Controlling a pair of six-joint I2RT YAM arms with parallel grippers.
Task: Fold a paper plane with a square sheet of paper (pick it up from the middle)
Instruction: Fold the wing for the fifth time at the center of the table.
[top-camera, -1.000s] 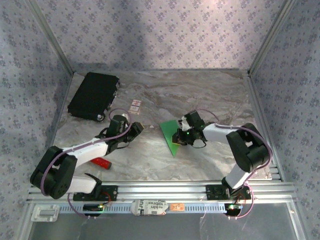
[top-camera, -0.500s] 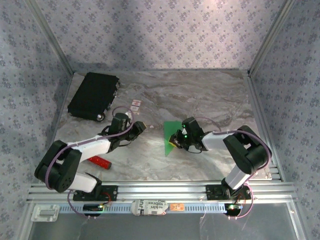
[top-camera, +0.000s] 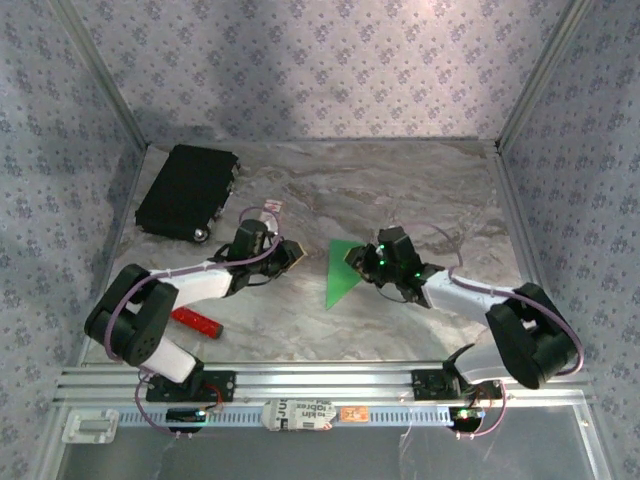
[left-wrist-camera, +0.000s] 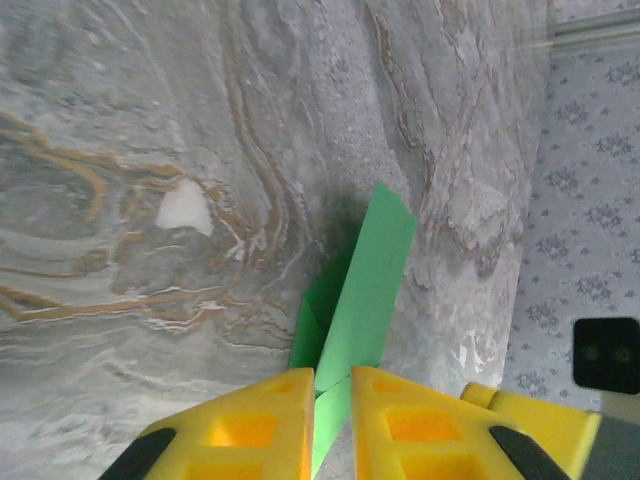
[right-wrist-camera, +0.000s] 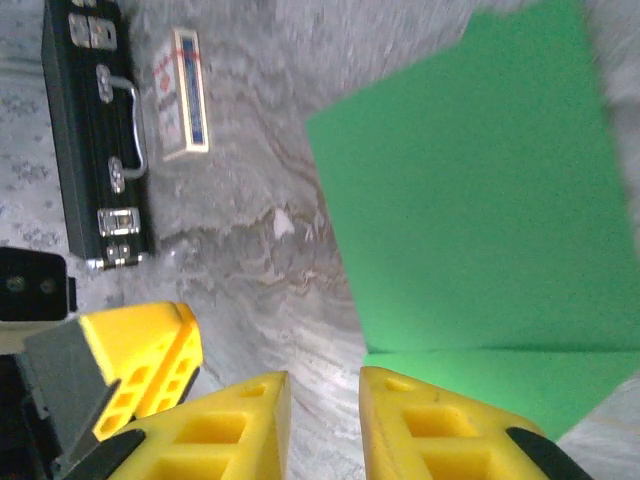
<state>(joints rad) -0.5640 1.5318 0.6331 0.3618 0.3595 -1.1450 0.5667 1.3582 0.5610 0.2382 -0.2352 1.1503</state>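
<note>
Square sheet of paper (top-camera: 340, 272), plain green

Soft, even overhead light, faint shadows, wrist views slightly blurred.

The tabletop (top-camera: 420, 190) has a grey marble look with brownish-gold veins running all through it, and it's a bit shiny, with pale light patches here and there. The walls (top-camera: 320, 60) close it in on three sides, all in pale bluish-lilac wallpaper with a tiny repeating floral print. Thin silver metal posts (top-camera: 103, 75) slant up from the back corners, and a ribbed aluminium rail (top-camera: 330, 378) runs across the near edge. The light is soft and even, though the back wall goes darker in the middle.
</note>
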